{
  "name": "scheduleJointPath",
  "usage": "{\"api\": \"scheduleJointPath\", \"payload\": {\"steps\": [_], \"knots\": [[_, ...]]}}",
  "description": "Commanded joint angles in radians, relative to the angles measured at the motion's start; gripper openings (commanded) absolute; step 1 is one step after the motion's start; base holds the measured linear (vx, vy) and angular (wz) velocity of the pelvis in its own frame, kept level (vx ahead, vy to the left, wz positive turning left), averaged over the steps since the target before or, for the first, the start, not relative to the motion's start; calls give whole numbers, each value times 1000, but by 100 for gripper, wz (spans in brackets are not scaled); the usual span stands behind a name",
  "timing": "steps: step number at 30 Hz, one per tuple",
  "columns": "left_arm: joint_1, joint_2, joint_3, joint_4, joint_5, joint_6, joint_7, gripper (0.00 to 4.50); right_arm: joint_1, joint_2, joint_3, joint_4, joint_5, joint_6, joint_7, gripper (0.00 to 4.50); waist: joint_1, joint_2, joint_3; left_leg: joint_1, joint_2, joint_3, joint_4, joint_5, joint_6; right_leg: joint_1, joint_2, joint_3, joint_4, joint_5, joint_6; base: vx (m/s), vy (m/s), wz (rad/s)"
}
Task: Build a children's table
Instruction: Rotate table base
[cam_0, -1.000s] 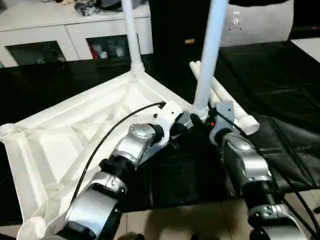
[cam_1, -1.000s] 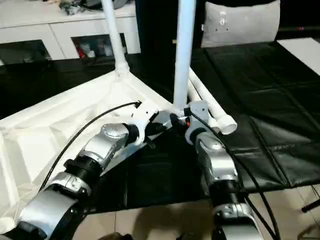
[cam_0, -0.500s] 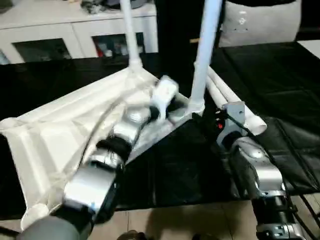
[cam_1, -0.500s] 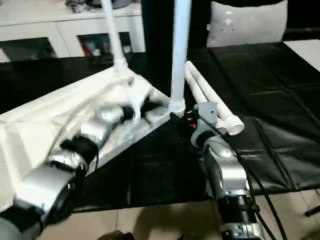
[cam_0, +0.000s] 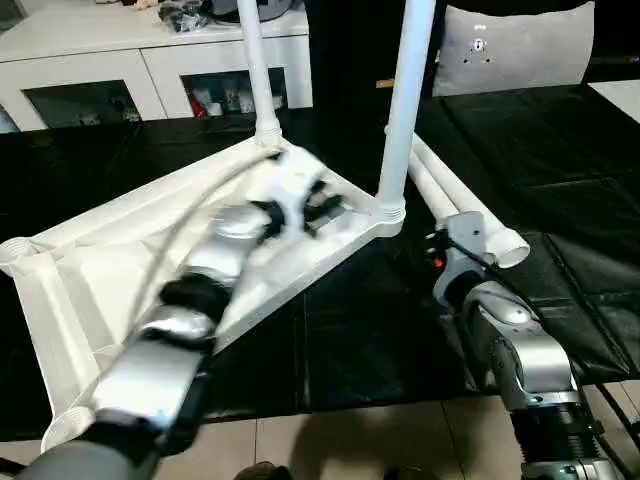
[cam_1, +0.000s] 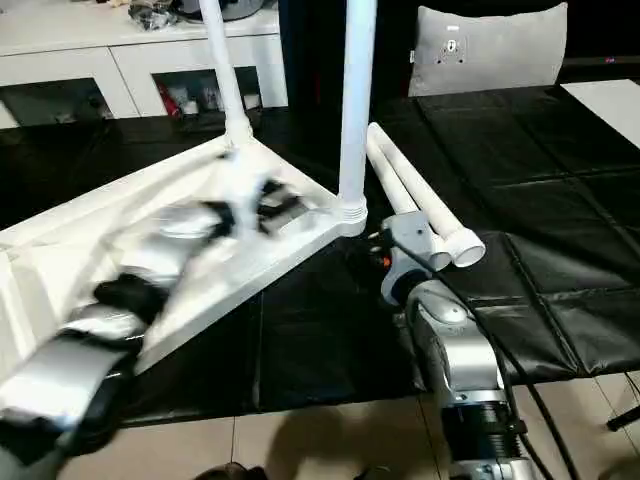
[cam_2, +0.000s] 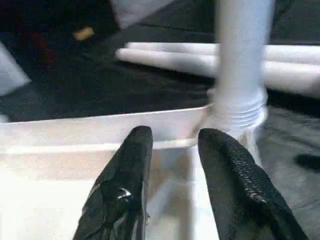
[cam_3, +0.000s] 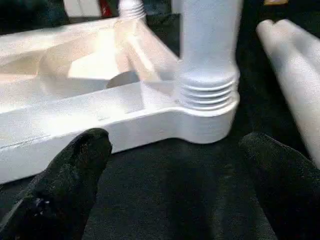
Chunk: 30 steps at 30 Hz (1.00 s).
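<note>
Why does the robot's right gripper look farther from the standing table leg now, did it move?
Yes. The right gripper has pulled back from the near upright leg, toward the robot, and stands wide open before the leg's socket.

Even indoor light from above, no hard shadows. White ribbed plastic tabletop (cam_0: 120, 250) reads bright, near clipping in right wrist view. Black padded work surface (cam_0: 560, 150) shows soft sheen along its creases. Silver left forearm (cam_0: 190, 300) heavily motion-smeared in both eye views. Left wrist view soft throughout.
</note>
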<state>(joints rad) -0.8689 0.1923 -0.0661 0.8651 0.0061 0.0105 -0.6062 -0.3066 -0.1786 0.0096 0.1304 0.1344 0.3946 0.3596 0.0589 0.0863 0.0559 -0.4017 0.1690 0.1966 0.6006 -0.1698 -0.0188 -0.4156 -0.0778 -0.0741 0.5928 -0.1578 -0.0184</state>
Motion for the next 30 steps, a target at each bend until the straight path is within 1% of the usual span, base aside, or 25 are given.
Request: {"api": "scheduleJointPath", "payload": {"steps": [1, 2, 3, 4, 6, 7, 8, 9, 10, 11, 12, 13, 14, 15, 17, 18, 19, 20, 21, 22, 23, 24, 27, 28, 30], "knots": [[36, 44, 18, -106, 7, 66, -19, 173, 4, -3, 26, -18, -12, 36, 12, 450, 5, -19, -78, 27, 55, -34, -65, -209, 73, 53, -74, 40, -79, -301, -170, 0, 0, 0], [61, 71, 26, -162, 5, 104, -28, 173, 6, -5, 31, -20, -16, 43, 13, 450, 6, -15, -79, 27, 61, -37, -68, -202, 65, 53, -76, 42, -71, -283, -178, 0, 0, 0], [87, 99, 31, -216, 1, 138, -39, 173, 8, -6, 37, -25, -19, 50, 14, 450, 3, -14, -77, 28, 57, -34, -68, -209, 63, 48, -70, 41, -73, -282, -174, 0, 0, 0], [100, 115, 33, -243, -1, 154, -48, 173, 9, -7, 41, -28, -22, 53, 14, 450, 6, -13, -79, 29, 61, -38, -69, -207, 56, 52, -76, 42, -67, -270, -178, 0, 0, 0], [130, 150, 35, -300, -7, 189, -70, 173, 10, -9, 51, -34, -24, 60, 16, 450, 3, -12, -74, 27, 57, -34, -71, -222, 50, 45, -72, 43, -73, -286, -169, 0, 0, 0], [161, 191, 39, -353, -14, 227, -105, 173, 11, -8, 61, -37, -26, 62, 19, 450, 3, -11, -73, 29, 57, -35, -72, -234, 42, 46, -72, 44, -73, -301, -166, 0, 0, 0], [161, 191, 39, -353, -14, 227, -105, 173, 11, -8, 61, -37, -26, 62, 19, 450, 6, -8, -70, 31, 58, -36, -74, -245, 36, 43, -75, 45, -74, -312, -164, 0, 0, 0], [181, 214, 38, -388, -20, 254, -118, 173, 12, -8, 67, -41, -24, 67, 18, 450, 3, -8, -68, 32, 56, -34, -76, -270, 28, 40, -71, 45, -79, -342, -154, 0, 0, 0], [208, 260, 44, -430, -21, 292, -133, 173, 14, -2, 77, -47, -24, 75, 19, 450, 5, -3, -66, 32, 60, -40, -80, -280, 14, 40, -73, 47, -74, -335, -152, 0, 0, 0], [219, 281, 48, -442, -17, 303, -138, 173, 15, 0, 82, -49, -26, 78, 18, 450, 1, -2, -64, 32, 58, -39, -83, -296, 7, 37, -68, 47, -74, -331, -148, 0, 0, 0], [231, 305, 55, -462, -18, 330, -147, 173, 16, 0, 91, -49, -32, 80, 20, 450, -1, -1, -65, 35, 59, -40, -84, -311, -5, 37, -69, 47, -71, -327, -149, 0, 0, 0], [231, 305, 55, -462, -18, 330, -147, 173, 16, 0, 91, -49, -32, 80, 20, 450, -2, 0, -63, 35, 57, -39, -85, -319, -7, 36, -68, 48, -73, -332, -146, 0, 0, 0], [240, 328, 62, -477, -15, 353, -151, 173, 16, -1, 97, -49, -38, 82, 21, 450, -2, 0, -63, 39, 56, -39, -84, -334, -17, 35, -69, 49, -74, -341, -146, 0, 0, 0], [248, 356, 66, -492, -3, 375, -148, 173, 17, 0, 101, -48, -38, 86, 23, 450, 0, -2, -64, 39, 56, -39, -84, -341, -22, 35, -71, 49, -76, -349, -145, 0, 0, 0], [262, 409, 65, -510, 29, 408, -139, 173, 14, 0, 108, -42, -40, 93, 30, 450, 0, 1, -66, 36, 57, -43, -87, -337, -27, 37, -71, 50, -70, -339, -142, 0, 0, 0], [269, 444, 60, -509, 59, 424, -131, 173, 9, 1, 116, -32, -44, 97, 33, 450, 0, 8, -68, 37, 57, -44, -86, -335, -32, 37, -71, 50, -67, -324, -140, 0, 0, 0], [274, 463, 50, -500, 80, 419, -129, 173, 6, 1, 120, -24, -47, 97, 35, 450, -5, 5, -65, 34, 56, -43, -88, -340, -32, 37, -68, 50, -69, -324, -137, 0, 0, 0], [276, 474, 44, -494, 93, 413, -130, 173, 3, 1, 123, -19, -48, 97, 36, 450, -6, 8, -67, 37, 55, -43, -86, -346, -37, 37, -68, 50, -70, -321, -135, 0, 0, 0], [283, 489, 35, -491, 105, 419, -129, 173, -1, 2, 126, -10, -52, 92, 33, 450, -4, 19, -70, 39, 54, -45, -85, -347, -40, 37, -70, 50, -68, -316, -138, 0, 0, 0], [292, 506, 27, -486, 114, 427, -129, 173, -7, 7, 130, 2, -56, 85, 25, 450, -6, 13, -69, 38, 54, -43, -86, -354, -45, 37, -69, 50, -69, -306, -144, 0, 0, 0], [296, 514, 20, -490, 118, 437, -127, 173, -11, 10, 130, 7, -56, 81, 22, 450, -8, 21, -68, 40, 54, -43, -86, -371, -52, 36, -68, 49, -71, -297, -152, 0, 0, 0], [298, 520, 7, -495, 130, 460, -121, 173, -19, 17, 126, 14, -55, 75, 16, 450, -3, 22, -70, 41, 53, -44, -84, -371, -52, 37, -71, 50, -67, -289, -157, 0, 0, 0], [299, 521, -4, -498, 142, 476, -116, 173, -23, 22, 125, 20, -54, 73, 13, 450, 2, 22, -70, 41, 55, -44, -85, -367, -50, 36, -71, 51, -65, -280, -163, 0, 0, 0], [300, 526, -19, -496, 160, 480, -111, 173, -27, 23, 125, 29, -55, 70, 13, 450, 4, 18, -72, 40, 56, -44, -85, -359, -49, 38, -71, 52, -64, -275, -164, 0, 0, 0], [305, 538, -43, -503, 183, 500, -99, 173, -34, 21, 128, 43, -55, 69, 13, 450, 3, 19, -72, 39, 55, -44, -85, -353, -50, 39, -71, 51, -63, -271, -163, 0, 0, 0]]}}
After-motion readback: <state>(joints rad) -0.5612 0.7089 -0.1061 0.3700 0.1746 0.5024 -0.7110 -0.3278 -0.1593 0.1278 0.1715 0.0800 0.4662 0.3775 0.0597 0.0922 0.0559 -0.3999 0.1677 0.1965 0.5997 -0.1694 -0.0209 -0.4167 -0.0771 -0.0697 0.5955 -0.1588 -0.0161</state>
